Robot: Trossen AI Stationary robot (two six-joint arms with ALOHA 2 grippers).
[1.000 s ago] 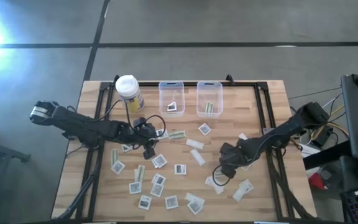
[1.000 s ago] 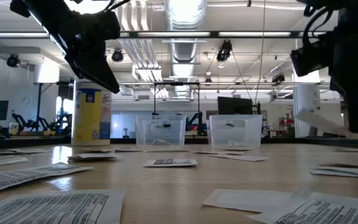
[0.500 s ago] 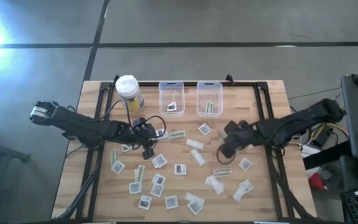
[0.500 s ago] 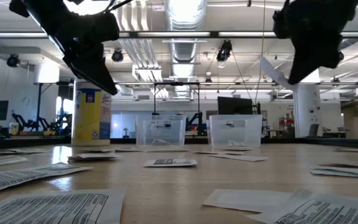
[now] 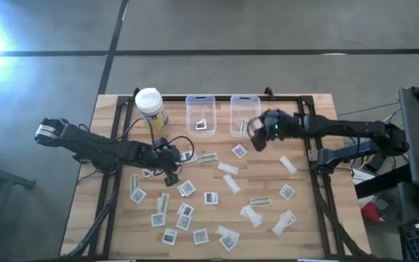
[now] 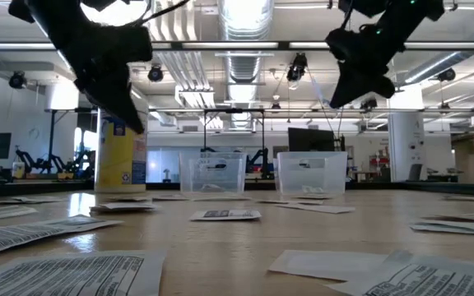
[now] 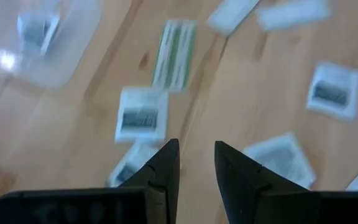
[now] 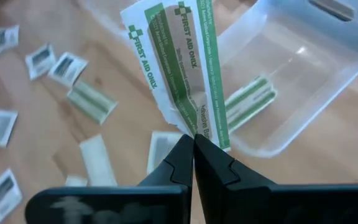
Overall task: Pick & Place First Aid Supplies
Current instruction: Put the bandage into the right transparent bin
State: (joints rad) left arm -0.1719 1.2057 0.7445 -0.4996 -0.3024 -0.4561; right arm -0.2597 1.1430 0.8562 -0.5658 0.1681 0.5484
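Many small white packets lie flat and scattered over the wooden table [image 5: 304,218]: square ones with dark patches [image 5: 210,197] and narrow strips [image 5: 208,156]. My right gripper [image 5: 254,136] hangs just beside the right clear bin [image 5: 244,115], shut on a green-striped strip packet [image 8: 180,68]. That bin [image 8: 303,68] has another greenish strip [image 8: 250,99] on its floor. My left gripper [image 5: 174,175] hovers open above the packets left of the table's middle, over a square packet [image 7: 142,116], touching nothing. In the low view both arms are raised off the table. My right gripper pinches the green-striped strip by one short end [image 8: 199,132] between its two fingers [image 8: 180,157]. The strip stands out beyond the fingertips, lifted clear of the table, with its free end over the bin's near corner.
The left clear bin [image 5: 201,114] holds a square packet [image 5: 202,124]. A yellow container with a white lid [image 5: 151,108] stands at the far left. Dark rails [image 5: 308,138] run along the table's sides. Packets crowd the near half of the table.
My right gripper has risen from the near right part of the table and swung toward the far edge, up to the right bin, carrying the striped strip lifted clear and staying shut on it. The left arm has kept almost still.
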